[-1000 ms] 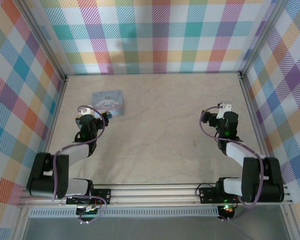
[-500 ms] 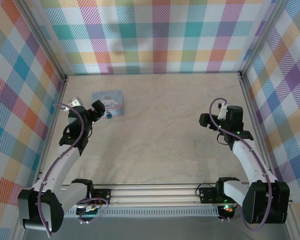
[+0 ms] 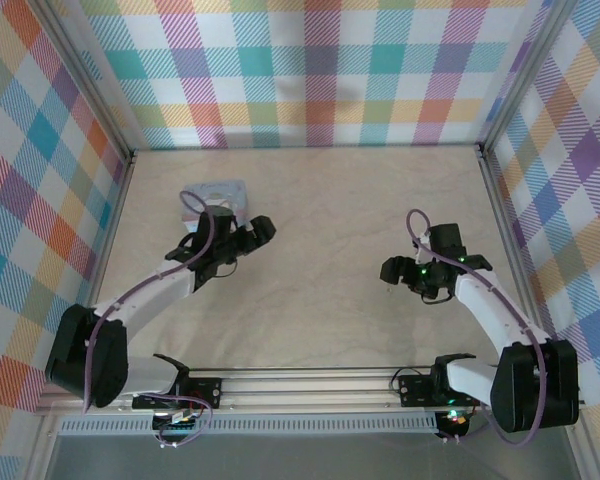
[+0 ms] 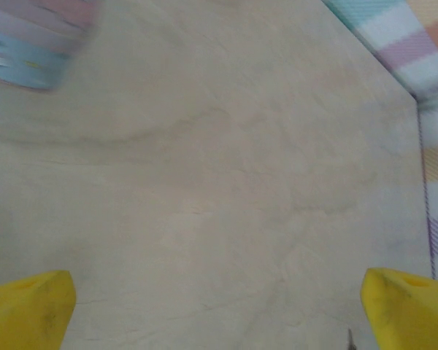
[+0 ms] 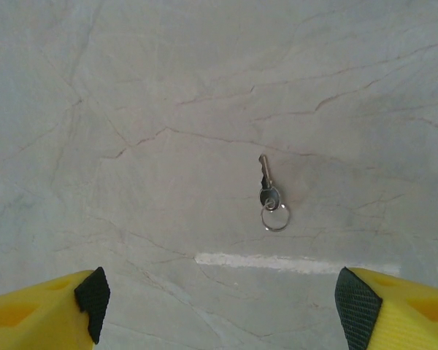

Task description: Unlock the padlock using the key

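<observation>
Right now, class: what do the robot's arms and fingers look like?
The left arm and right arm have white links, black joints and looping purple cables. Their fingers are yellow wedges; the right pair has black textured pads.

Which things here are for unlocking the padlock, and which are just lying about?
For the job:
- padlock
- key

Just lying about:
- nothing
</observation>
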`<state>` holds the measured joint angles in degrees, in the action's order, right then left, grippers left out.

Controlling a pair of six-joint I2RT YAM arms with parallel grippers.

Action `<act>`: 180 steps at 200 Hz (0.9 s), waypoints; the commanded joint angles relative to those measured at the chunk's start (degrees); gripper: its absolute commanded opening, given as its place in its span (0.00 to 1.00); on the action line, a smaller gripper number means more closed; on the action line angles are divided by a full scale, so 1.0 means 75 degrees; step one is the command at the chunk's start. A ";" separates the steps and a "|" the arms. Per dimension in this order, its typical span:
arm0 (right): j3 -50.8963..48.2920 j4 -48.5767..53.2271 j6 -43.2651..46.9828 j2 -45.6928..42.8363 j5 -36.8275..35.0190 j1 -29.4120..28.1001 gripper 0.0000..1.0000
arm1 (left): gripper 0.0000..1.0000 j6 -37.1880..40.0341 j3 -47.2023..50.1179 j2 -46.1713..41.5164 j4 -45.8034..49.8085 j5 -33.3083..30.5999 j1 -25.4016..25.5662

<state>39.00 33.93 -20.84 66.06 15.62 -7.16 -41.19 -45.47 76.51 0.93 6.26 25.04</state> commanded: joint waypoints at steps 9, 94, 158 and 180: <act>-0.0057 0.0004 -0.0099 0.0309 -0.0231 -0.0167 0.79 | 1.00 -0.0301 -0.0436 0.0487 -0.0614 0.0333 0.0433; 0.0286 -0.0443 -0.0086 0.1602 -0.0605 -0.0391 0.62 | 1.00 -0.0537 -0.0524 0.1058 -0.0806 0.0371 0.0775; 0.0401 -0.0522 -0.0303 0.2076 -0.0966 -0.0589 0.45 | 1.00 -0.0552 -0.0588 0.1110 -0.0770 0.0360 0.0775; 0.0435 -0.0531 -0.0355 0.2146 -0.1090 -0.0671 0.40 | 1.00 -0.0554 -0.0615 0.1114 -0.0731 0.0349 0.0775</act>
<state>40.75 30.26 -22.39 81.54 8.95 -11.40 -44.62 -47.97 83.96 -3.40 8.51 30.30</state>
